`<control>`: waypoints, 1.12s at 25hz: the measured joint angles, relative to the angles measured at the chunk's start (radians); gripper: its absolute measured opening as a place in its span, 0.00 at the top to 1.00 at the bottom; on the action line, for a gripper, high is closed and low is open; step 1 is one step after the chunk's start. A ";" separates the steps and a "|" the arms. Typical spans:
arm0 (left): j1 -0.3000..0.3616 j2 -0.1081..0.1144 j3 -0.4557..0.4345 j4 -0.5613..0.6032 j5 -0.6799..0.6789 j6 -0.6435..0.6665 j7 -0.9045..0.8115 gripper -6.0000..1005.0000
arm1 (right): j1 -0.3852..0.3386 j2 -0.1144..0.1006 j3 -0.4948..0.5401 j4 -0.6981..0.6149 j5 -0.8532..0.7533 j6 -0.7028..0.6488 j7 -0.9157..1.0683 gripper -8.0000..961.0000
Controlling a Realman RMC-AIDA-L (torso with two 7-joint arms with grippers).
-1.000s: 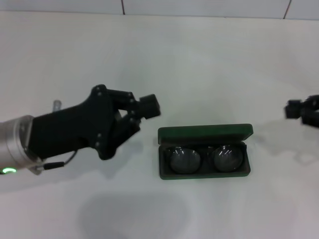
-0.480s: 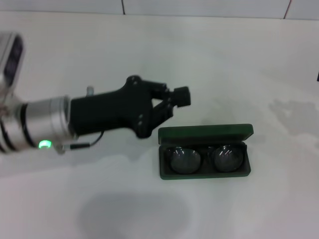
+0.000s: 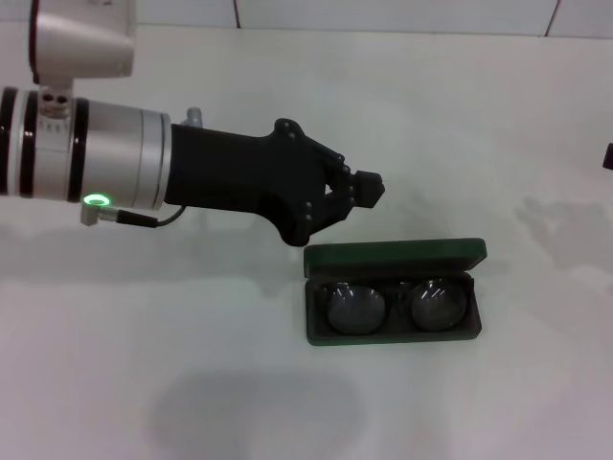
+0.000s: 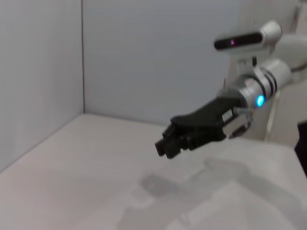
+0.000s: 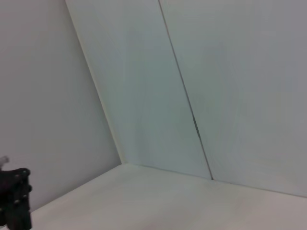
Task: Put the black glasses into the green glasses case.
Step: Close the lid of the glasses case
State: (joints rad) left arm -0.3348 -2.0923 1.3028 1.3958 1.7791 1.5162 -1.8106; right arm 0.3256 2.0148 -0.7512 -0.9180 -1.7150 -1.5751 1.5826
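Observation:
The green glasses case (image 3: 393, 257) lies open at the middle of the white table, its lid tipped back on the far side. The black glasses (image 3: 393, 305) lie folded inside it, both round lenses showing against the dark lining. My left gripper (image 3: 367, 188) hovers just behind and left of the lid, shut and holding nothing, with its arm reaching in from the left. Only a dark sliver of my right gripper (image 3: 609, 155) shows at the far right edge in the head view. The left wrist view shows the right gripper (image 4: 168, 143) farther off, above the table.
The white table (image 3: 192, 383) spreads all around the case, with a grey wall (image 3: 383, 11) behind it. The thick silver left forearm (image 3: 86, 158) spans the left part of the head view above the table.
The left arm has swung right and toward the back, bringing its gripper from left of the case to just behind the lid. The right gripper has drawn off to the right edge.

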 joint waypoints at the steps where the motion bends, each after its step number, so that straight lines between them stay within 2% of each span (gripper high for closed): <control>1: 0.010 0.000 0.013 0.042 0.020 -0.001 -0.028 0.96 | -0.002 0.000 0.000 0.003 0.002 0.000 -0.003 0.85; 7: 0.068 -0.002 0.212 0.314 0.243 -0.054 -0.207 0.96 | 0.001 -0.001 0.001 0.010 0.005 0.000 -0.010 0.85; 11: 0.084 -0.001 0.307 0.386 0.334 -0.081 -0.275 0.96 | 0.012 0.001 0.001 0.014 0.014 -0.001 -0.022 0.85; 17: 0.089 -0.002 0.478 0.382 0.480 -0.185 -0.318 0.96 | 0.023 0.000 -0.001 0.038 0.035 -0.002 -0.033 0.85; 26: 0.047 -0.004 0.584 0.316 0.538 -0.312 -0.346 0.97 | 0.015 -0.001 0.000 0.045 0.037 -0.005 -0.037 0.85; 28: 0.011 -0.005 0.611 0.267 0.550 -0.354 -0.367 0.97 | 0.016 -0.001 0.000 0.057 0.039 -0.005 -0.043 0.85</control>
State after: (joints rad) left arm -0.3235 -2.0970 1.9137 1.6631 2.3292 1.1620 -2.1778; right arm 0.3412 2.0139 -0.7508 -0.8606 -1.6756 -1.5803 1.5396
